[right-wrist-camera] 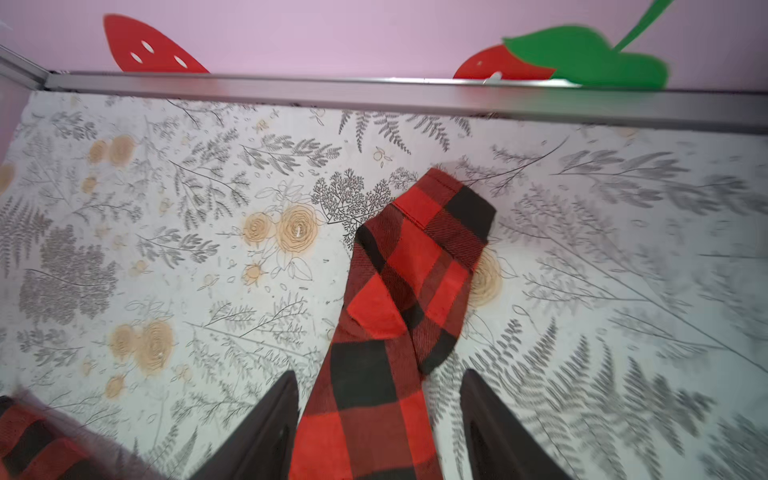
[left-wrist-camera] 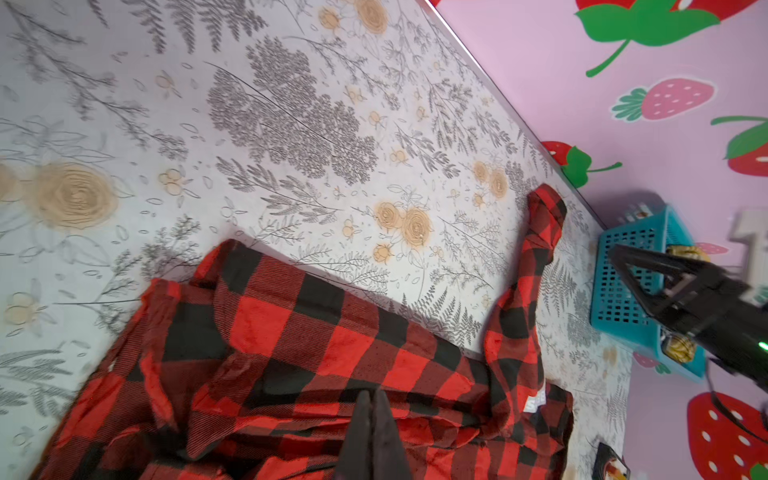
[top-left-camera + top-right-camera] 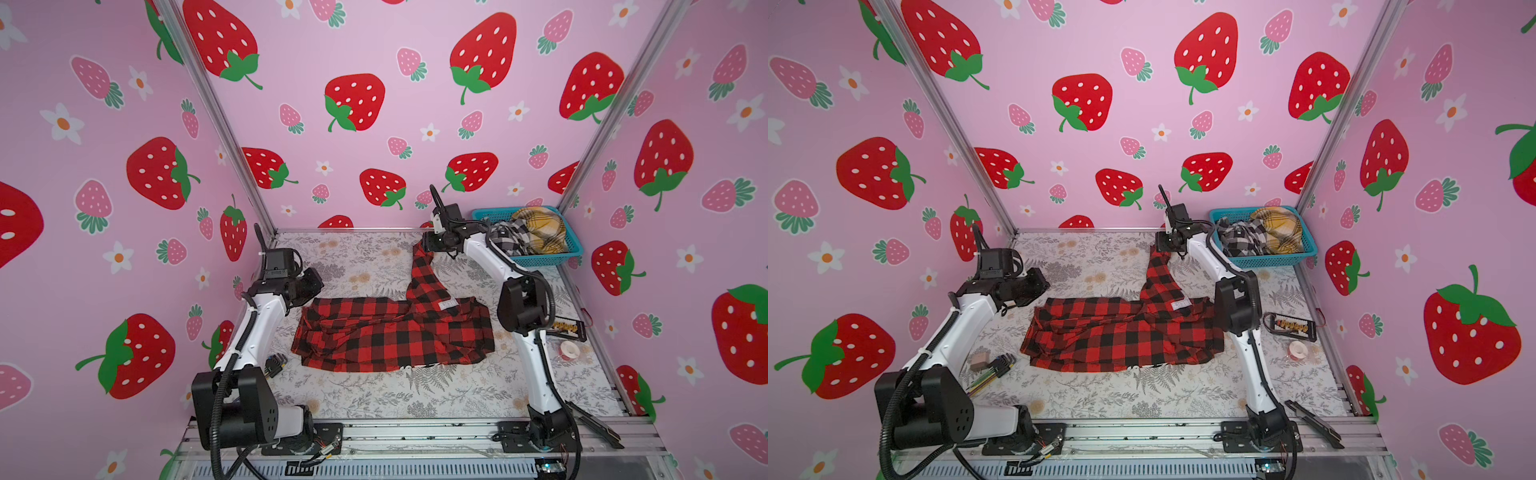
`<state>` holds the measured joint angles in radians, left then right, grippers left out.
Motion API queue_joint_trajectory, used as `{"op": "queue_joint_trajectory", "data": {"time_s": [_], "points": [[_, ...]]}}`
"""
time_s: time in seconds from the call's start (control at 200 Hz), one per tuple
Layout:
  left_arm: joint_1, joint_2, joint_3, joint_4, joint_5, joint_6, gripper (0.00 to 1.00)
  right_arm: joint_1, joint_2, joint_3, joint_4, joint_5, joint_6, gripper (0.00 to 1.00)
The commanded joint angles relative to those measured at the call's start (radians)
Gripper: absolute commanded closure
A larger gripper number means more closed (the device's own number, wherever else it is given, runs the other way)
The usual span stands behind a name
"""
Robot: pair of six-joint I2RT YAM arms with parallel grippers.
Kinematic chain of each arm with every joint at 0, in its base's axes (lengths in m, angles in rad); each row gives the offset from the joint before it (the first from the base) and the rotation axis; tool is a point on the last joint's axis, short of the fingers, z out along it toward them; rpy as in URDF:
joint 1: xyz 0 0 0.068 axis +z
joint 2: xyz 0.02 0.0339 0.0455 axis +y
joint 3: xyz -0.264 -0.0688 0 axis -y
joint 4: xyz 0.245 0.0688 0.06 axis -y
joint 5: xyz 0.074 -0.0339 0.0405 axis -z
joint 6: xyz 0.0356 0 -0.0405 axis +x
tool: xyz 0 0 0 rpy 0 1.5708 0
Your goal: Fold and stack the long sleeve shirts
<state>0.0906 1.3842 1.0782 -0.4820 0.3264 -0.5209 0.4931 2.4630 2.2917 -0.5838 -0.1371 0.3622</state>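
Red-and-black buffalo-check shirt [image 3: 395, 332] lies rumpled in the middle of the floral surface [image 3: 374, 399], one sleeve [image 1: 399, 291] stretched toward the middle of the far edge. The right claw [image 1: 380, 374] is spread astride that sleeve, perhaps not touching it. The left claw [image 2: 372, 395], pressed together, hangs by the shirt's far-left corner. The right arm [image 3: 478, 249] partly hides the black-and-white plaid shirt [image 3: 509, 239] in the teal plastic mesh basket [image 3: 544, 261].

Table [image 3: 374, 399] lies bare in front; shirt [image 3: 395, 336] fills the middle, basket [image 3: 540, 259] the far right corner, perhaps tape [image 3: 1298, 350] along the right edge.
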Motion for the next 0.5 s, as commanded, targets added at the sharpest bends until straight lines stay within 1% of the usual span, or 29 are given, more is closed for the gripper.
{"op": "queue_joint_trajectory", "data": {"time_s": [0.0, 0.025, 0.035, 0.05, 0.105, 0.195, 0.265, 0.31, 0.36, 0.415, 0.495], "points": [[-0.054, 0.029, 0.02, 0.034, 0.049, 0.004, 0.99, -0.002, 0.054, 0.067, -0.041, -0.088, -0.053, 0.35], [-0.066, 0.035, 0.017, 0.036, 0.042, 0.005, 0.95, -0.002, 0.064, 0.066, -0.029, -0.098, -0.058, 0.35], [-0.071, 0.037, 0.018, 0.037, 0.041, 0.005, 0.9, -0.003, 0.069, 0.066, -0.025, -0.1, -0.06, 0.34], [-0.076, 0.042, 0.019, 0.037, 0.039, 0.005, 0.87, -0.002, 0.075, 0.066, -0.019, -0.104, -0.064, 0.34], [-0.097, 0.061, 0.019, 0.041, 0.036, 0.005, 0.83, -0.002, 0.098, 0.066, -0.003, -0.113, -0.067, 0.33], [-0.123, 0.092, 0.024, 0.038, 0.029, 0.005, 0.74, -0.002, 0.13, 0.069, 0.007, -0.116, -0.082, 0.33], [-0.136, 0.112, 0.027, 0.04, 0.022, 0.004, 0.69, -0.002, 0.144, 0.068, 0.007, -0.116, -0.094, 0.35], [-0.142, 0.123, 0.029, 0.041, 0.02, 0.002, 0.68, -0.002, 0.149, 0.068, 0.006, -0.119, -0.104, 0.42], [-0.143, 0.136, 0.031, 0.042, 0.017, -0.003, 0.68, -0.001, 0.148, 0.069, 0.002, -0.118, -0.109, 0.55], [-0.143, 0.149, 0.034, 0.042, 0.015, -0.011, 0.69, 0.001, 0.137, 0.064, -0.001, -0.119, -0.112, 0.67], [-0.143, 0.163, 0.04, 0.048, 0.017, -0.02, 0.69, 0.005, 0.107, 0.049, 0.001, -0.117, -0.12, 0.8]]}}
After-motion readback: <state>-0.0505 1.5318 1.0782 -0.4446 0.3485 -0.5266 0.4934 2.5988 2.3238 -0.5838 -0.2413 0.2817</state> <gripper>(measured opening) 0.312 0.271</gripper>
